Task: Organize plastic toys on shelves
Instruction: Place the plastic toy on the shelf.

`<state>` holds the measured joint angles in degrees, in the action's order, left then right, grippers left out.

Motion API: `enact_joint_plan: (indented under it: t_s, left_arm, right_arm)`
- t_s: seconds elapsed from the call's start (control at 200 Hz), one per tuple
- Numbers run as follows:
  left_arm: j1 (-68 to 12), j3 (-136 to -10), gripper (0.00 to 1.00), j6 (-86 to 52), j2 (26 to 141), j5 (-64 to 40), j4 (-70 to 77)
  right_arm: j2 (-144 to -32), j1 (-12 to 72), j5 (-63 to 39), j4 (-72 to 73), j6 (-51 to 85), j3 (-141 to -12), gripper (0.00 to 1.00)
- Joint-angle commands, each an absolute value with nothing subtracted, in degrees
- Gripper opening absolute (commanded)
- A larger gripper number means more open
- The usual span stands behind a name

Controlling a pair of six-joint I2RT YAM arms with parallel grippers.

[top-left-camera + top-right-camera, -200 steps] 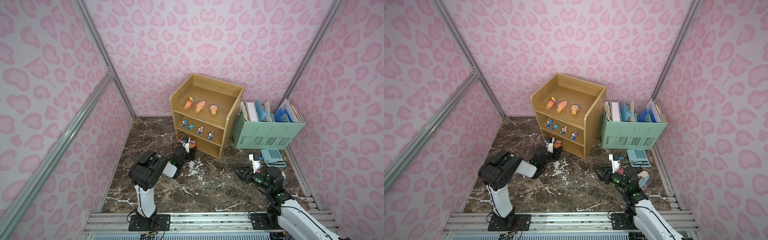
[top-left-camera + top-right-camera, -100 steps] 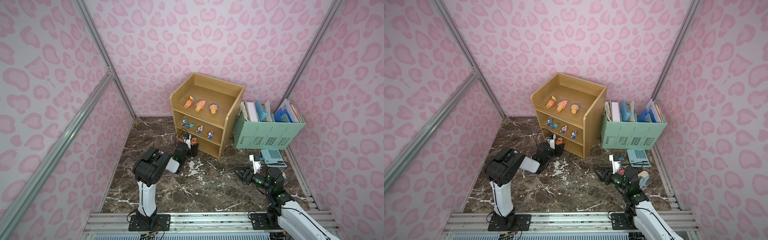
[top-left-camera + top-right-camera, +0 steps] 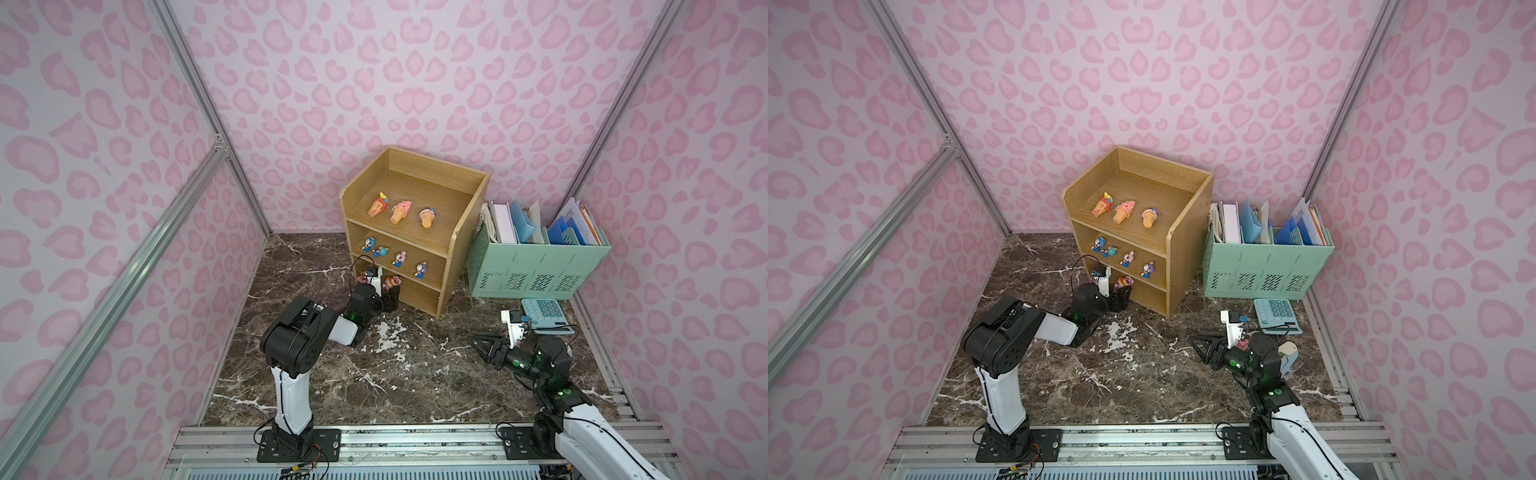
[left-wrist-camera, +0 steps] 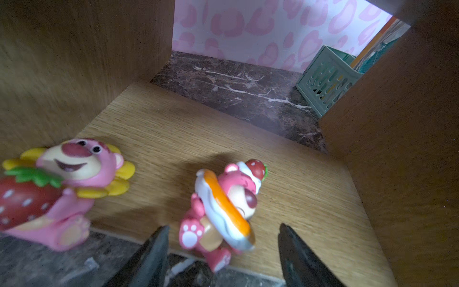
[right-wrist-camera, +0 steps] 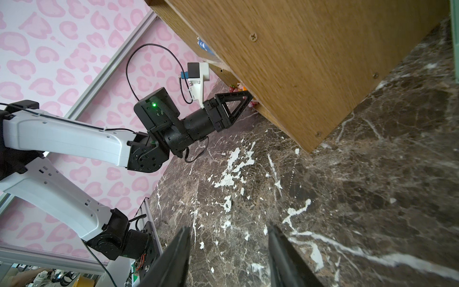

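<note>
From the left wrist: 2 pink bears on the bottom tier of the shelves [image 4: 173, 129], strawberry bear [image 4: 57, 191] beside doughnut bear [image 4: 223, 198]. Stands untouched between the parted jaws of the left gripper [image 4: 223, 227]. From a top view, 2 pink toys [image 3: 391, 282] glimpsed there. Over the marble floor [image 5: 347, 198], right gripper [image 5: 229, 228] parted, empty.

Wooden shelves [image 5: 310, 62] side-on, left hand [image 5: 248, 98] at the shelves' lowest tier beside a pink toy [image 5: 237, 87], right hand [image 5: 227, 231] parted, empty, above marble bench [image 5: 347, 198] before the shelves.
</note>
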<state>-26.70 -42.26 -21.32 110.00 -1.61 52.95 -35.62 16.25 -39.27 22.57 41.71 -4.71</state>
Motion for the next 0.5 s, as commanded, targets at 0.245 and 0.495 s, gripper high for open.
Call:
enact_joint_plan:
  t_s: [0.245,0.495]
  left_arm:
    - [-26.63,-34.99,0.79,-22.45,97.01,-5.44,52.44]
    - [-25.00,-28.01,0.78,-26.71,71.53,-3.55,27.80]
  right_arm:
    - [-33.22,15.91,-39.73,20.08,40.57,-4.84,0.53]
    - [-33.75,15.91,-36.76,15.02,38.30,-7.47,0.53]
